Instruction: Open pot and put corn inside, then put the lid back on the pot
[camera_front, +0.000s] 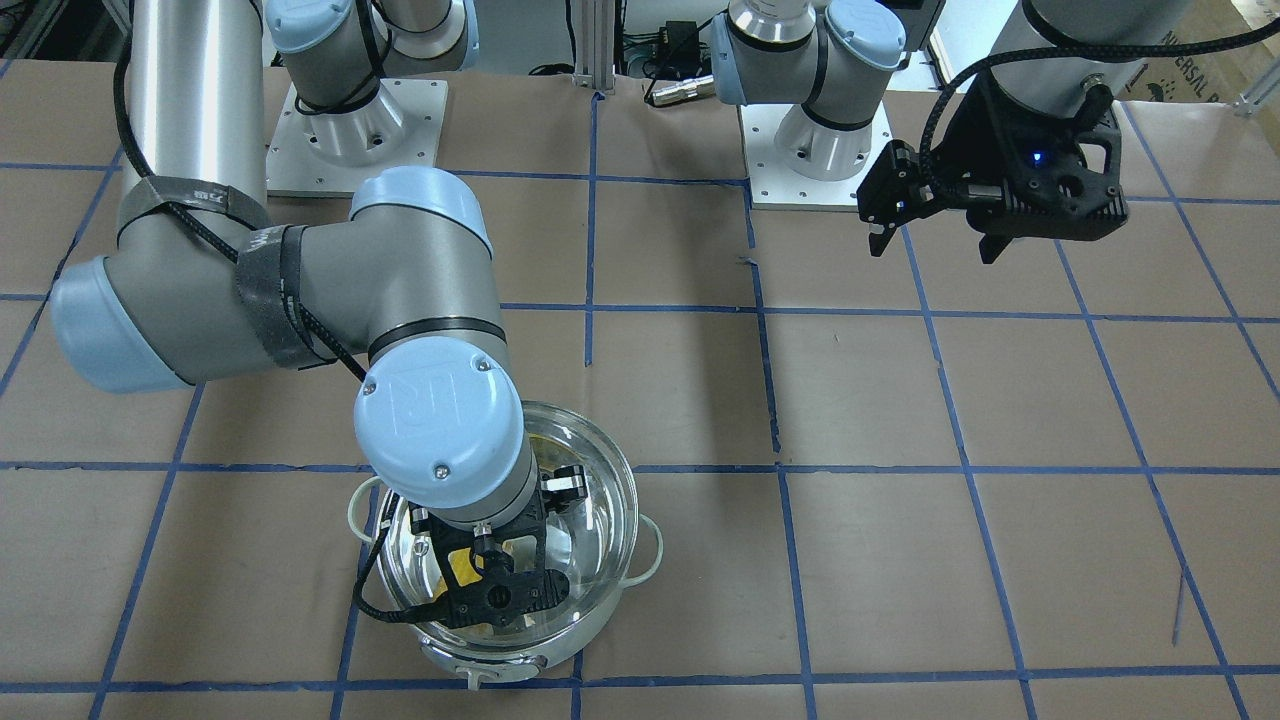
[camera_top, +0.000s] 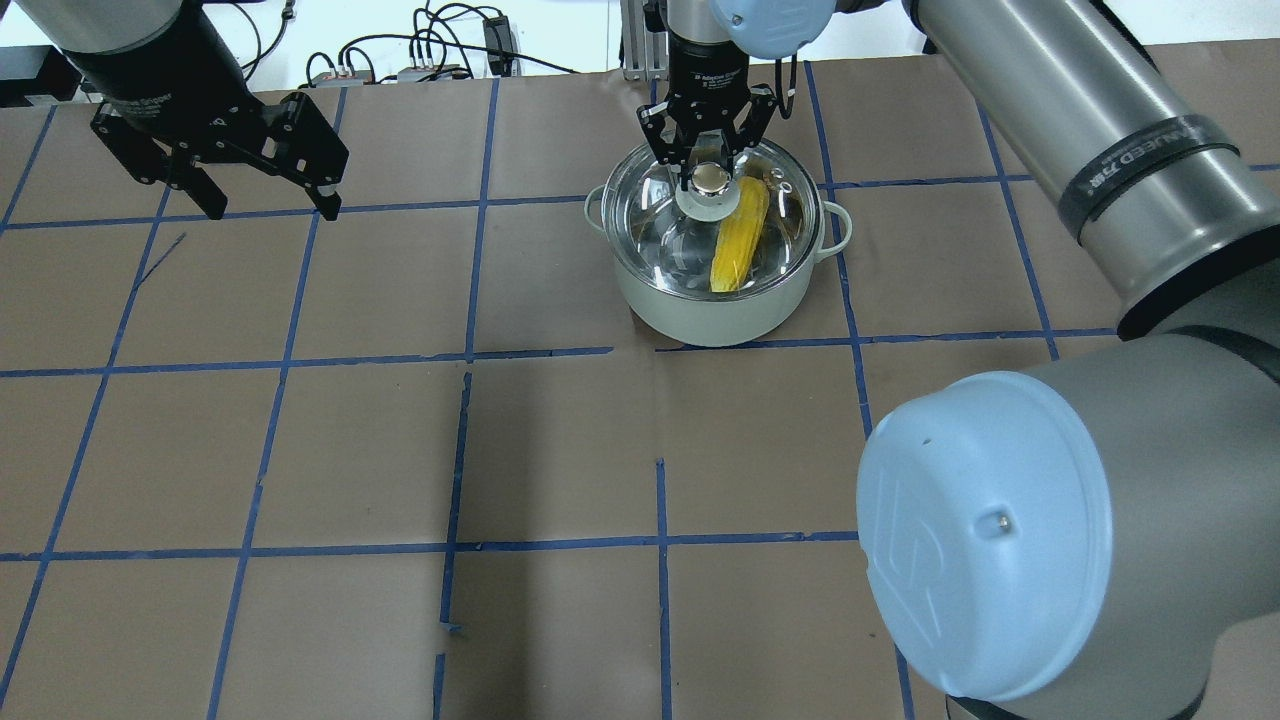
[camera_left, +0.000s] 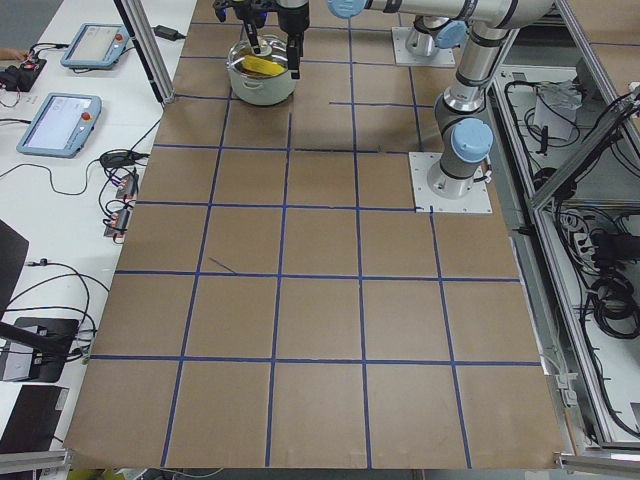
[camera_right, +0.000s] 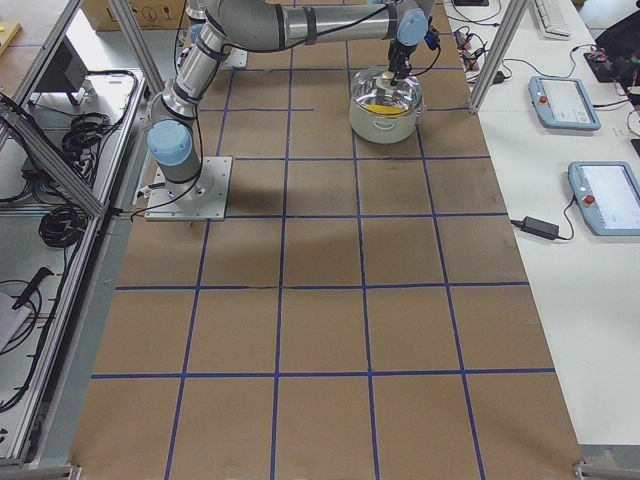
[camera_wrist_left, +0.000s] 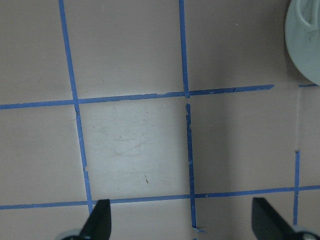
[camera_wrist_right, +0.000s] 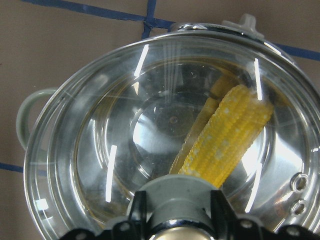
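Now the steel pot (camera_top: 700, 315), with pale green loop handles (camera_top: 838, 228), is sitting near the far edge of the worktop (camera_top: 560, 450), yellow corn (camera_top: 740, 245) lying inside under the clear glass lid (camera_top: 655, 215). The right end effector (camera_top: 707, 170) is pinching the lid's knob (camera_top: 709, 185); the left end effector (camera_top: 272, 212) is hovering wide open, empty.

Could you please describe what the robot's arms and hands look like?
The left arm and right arm are silver-grey tubes with pale blue joint caps; the right has an embossed logo on one cap and a black braided cable bound by dark straps. The left hand and right hand are black and two-fingered; the left shows a small blue light.
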